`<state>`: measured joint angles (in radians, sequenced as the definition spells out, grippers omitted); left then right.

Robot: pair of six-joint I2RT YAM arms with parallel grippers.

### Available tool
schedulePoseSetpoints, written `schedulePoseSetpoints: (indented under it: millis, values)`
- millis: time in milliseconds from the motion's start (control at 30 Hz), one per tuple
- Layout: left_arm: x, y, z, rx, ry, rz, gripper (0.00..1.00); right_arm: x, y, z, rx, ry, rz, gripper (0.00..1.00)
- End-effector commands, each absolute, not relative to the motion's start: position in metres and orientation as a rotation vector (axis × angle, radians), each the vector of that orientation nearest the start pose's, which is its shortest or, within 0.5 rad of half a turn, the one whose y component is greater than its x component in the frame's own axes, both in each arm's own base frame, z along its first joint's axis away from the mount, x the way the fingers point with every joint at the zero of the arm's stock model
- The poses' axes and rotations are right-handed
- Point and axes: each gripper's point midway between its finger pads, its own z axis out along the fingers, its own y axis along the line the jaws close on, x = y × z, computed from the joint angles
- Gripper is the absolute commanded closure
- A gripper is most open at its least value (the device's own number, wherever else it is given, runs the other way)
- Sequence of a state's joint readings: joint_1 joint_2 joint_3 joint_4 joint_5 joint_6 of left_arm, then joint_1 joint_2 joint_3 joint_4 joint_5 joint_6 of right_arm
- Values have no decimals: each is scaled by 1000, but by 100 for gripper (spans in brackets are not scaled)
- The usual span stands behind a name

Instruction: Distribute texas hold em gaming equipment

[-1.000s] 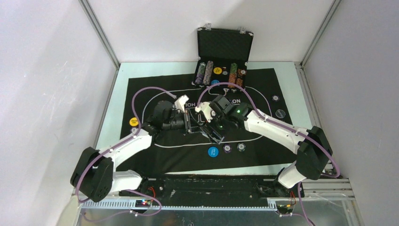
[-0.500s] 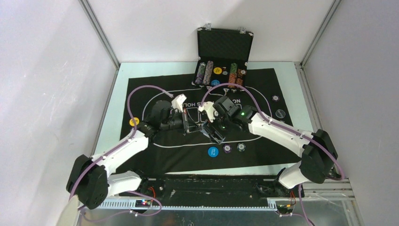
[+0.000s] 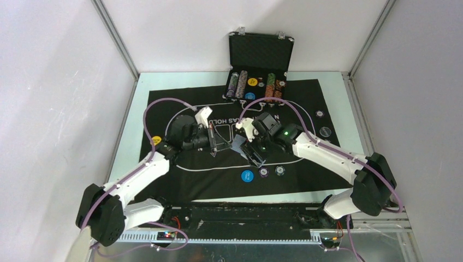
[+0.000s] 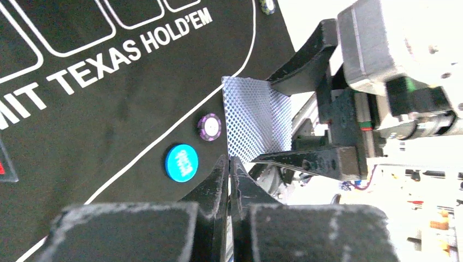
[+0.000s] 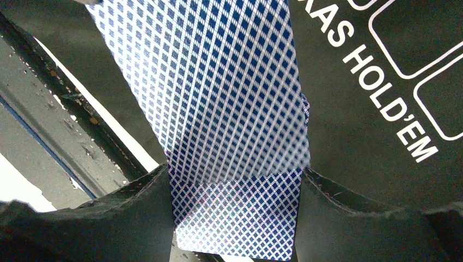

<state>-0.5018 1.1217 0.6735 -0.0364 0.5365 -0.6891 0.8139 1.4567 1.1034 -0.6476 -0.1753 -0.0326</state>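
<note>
Comparing with a second ago, we see the left gripper pulled back to the left, away from the right gripper. Before, they were bunched together over the mat's middle; now a gap shows between them in the top view. The left elbow has swung left too. The right arm has barely shifted, a touch to the right.

Left fingers are clenched tight on a corner of the top card, blue-checked back showing. That card is slid out askew from the deck, with its other end between the right fingers. The right fingers grasp the deck from both sides. All this sits over the centre of the mat, just near of the white lettering. We cannot tell how high above the felt it is.

Edges: the mat covers most of the table, with pale strips bare at left and right. Open felt lies left of the left gripper and on the far right part.

Around: blue button, purple chip and dark chip lie in a row just near of the right gripper and are the closest clutter. The yellow button sits at the mat's left edge, beside the left forearm. Grey chips lie well to the right. The black case stands open at the far edge with chip stacks inside, well apart from both grippers.
</note>
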Motion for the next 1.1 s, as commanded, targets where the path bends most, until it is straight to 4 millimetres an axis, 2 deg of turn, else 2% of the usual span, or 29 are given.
schedulePoseSetpoints:
  millis: [0,33,67,200,267,333,467,767,967,1067]
  values:
    - [228,-264,198,225,2131,-1375,94,222,274,142,-1086,2275,540,100]
    - [225,-268,202,239,2118,-1416,90,222,275,143,-1089,2269,547,100]
    - [225,-270,198,237,2132,-1431,89,222,276,144,-1090,2263,551,100]
    - [225,-276,191,236,2156,-1476,92,221,278,147,-1098,2247,559,100]
    - [225,-279,190,237,2161,-1484,88,221,278,148,-1097,2239,559,100]
    - [226,-279,188,235,2173,-1476,79,221,279,150,-1098,2233,562,100]
    - [228,-280,187,220,2183,-1466,54,219,281,152,-1104,2221,569,100]
    - [234,-288,180,206,2215,-1476,48,218,283,159,-1113,2188,573,100]
    - [237,-290,179,209,2226,-1450,44,222,284,155,-1100,2197,556,100]
    - [240,-281,169,193,2265,-1351,34,226,278,154,-1063,2218,524,100]
